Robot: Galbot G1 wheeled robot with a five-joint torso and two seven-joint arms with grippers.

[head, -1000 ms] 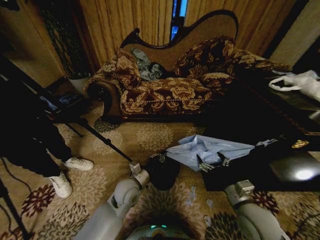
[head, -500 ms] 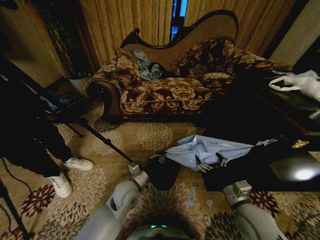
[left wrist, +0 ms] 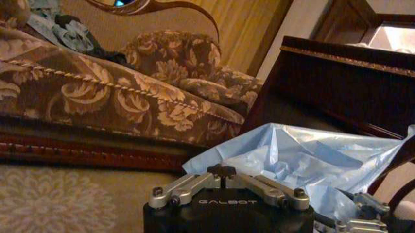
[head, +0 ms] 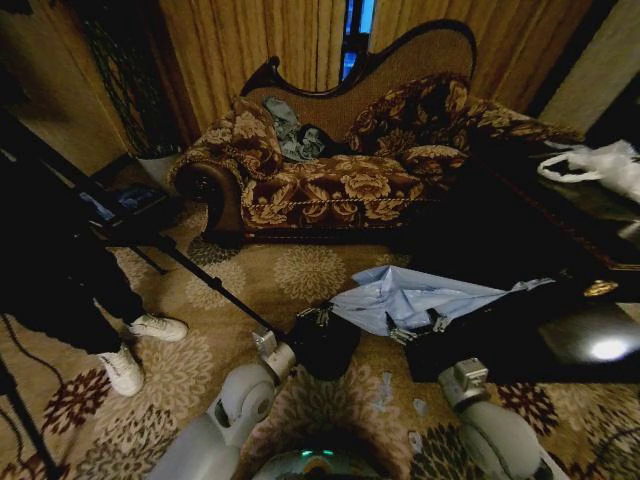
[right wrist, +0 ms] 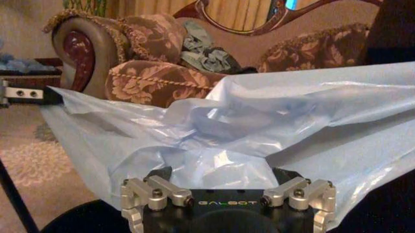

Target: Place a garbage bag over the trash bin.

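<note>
A: Where is the garbage bag [head: 415,297] lying?

B: It is spreading between both grippers, beside the trash bin [head: 322,345] on the carpet [head: 300,270].

A: And the grippers?

B: The left gripper [head: 318,316] is pinching the bag's corner above the bin. The right gripper [head: 415,328] is open at its near edge, by the dark table [head: 560,340].

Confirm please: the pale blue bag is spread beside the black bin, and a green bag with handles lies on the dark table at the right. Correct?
Not quite. The bag with handles on the table is white, not green, as the head view shows. The rest holds: the blue bag is spread beside the bin.
</note>
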